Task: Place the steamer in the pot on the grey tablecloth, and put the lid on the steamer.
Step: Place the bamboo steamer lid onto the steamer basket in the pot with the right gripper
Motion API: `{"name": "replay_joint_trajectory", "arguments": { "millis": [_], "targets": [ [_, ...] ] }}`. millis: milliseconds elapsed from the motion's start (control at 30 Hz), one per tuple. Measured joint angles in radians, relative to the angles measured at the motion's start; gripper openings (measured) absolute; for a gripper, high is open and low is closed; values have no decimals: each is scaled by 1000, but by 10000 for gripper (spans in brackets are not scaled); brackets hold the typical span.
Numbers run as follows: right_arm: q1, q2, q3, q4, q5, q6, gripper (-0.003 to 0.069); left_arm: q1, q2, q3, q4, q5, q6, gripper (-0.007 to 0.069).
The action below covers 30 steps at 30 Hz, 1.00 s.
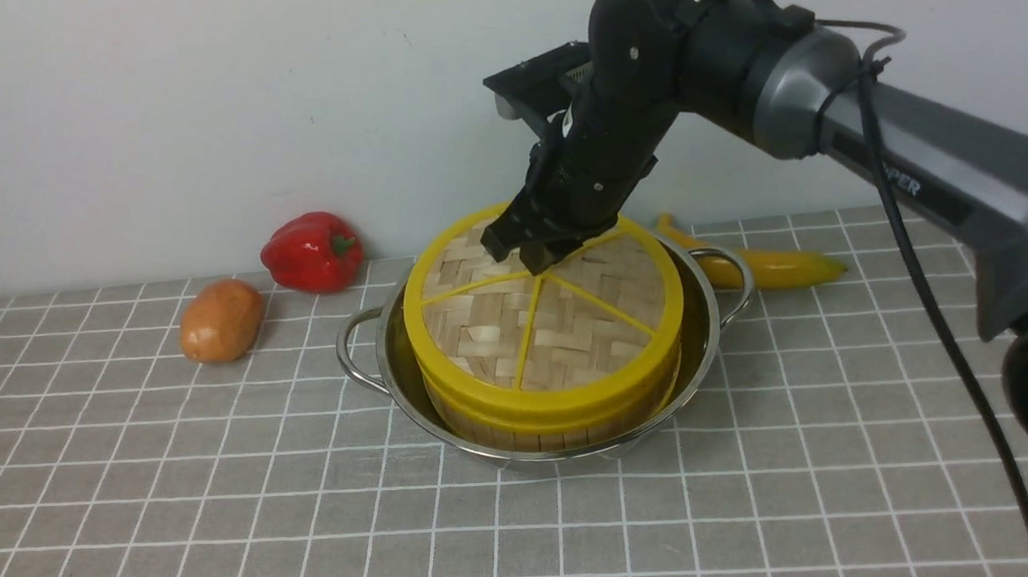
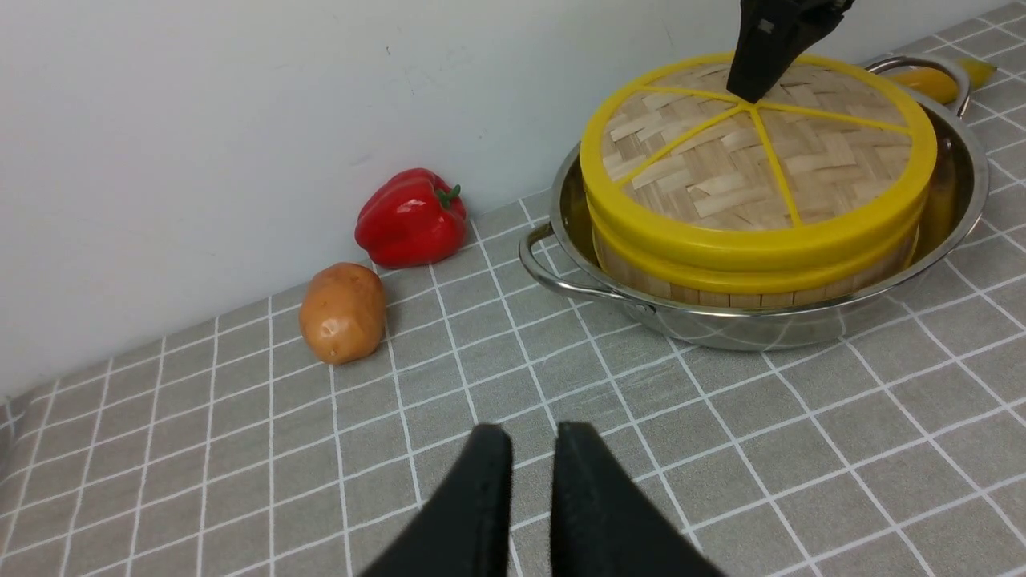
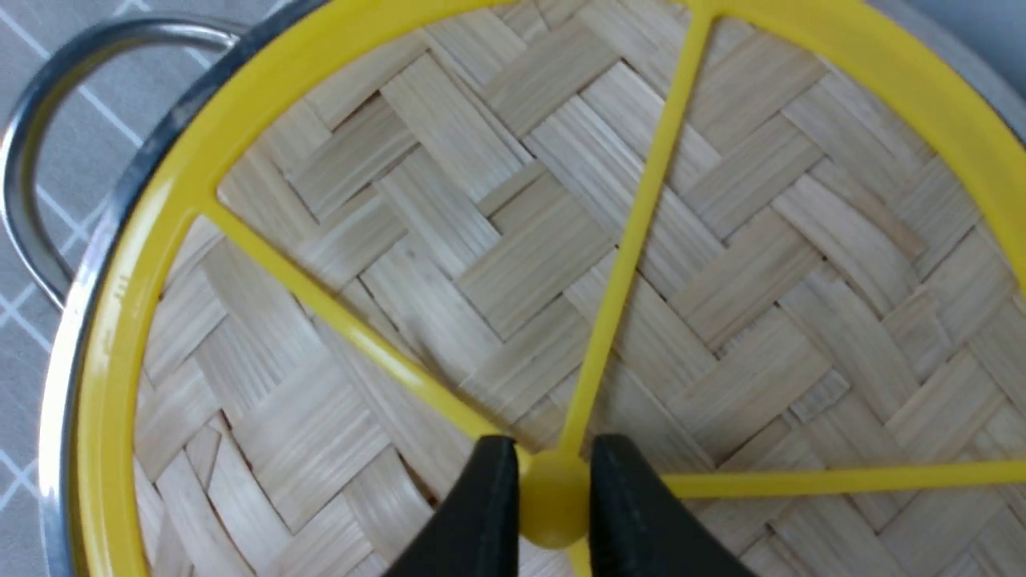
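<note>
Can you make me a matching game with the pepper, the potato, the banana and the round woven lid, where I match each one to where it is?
Things:
1. red pepper
2. potato
3. banana
4. lid

Places:
A. on top of the steamer in the pot, its knob pinched by the right gripper
B. left of the pot, close to the wall
C. behind the pot, on its right
D. on the grey tablecloth, furthest to the left

Pairs: 1-B, 2-D, 3-C, 4-A
</note>
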Motion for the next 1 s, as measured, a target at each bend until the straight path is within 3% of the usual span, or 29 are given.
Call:
{"name": "replay_joint_trajectory", "arguments": {
  "millis": [1000],
  "targets": [
    [0, 23, -5, -2, 5, 4, 121, 0, 0, 0, 0, 0, 0, 75]
  ]
}}
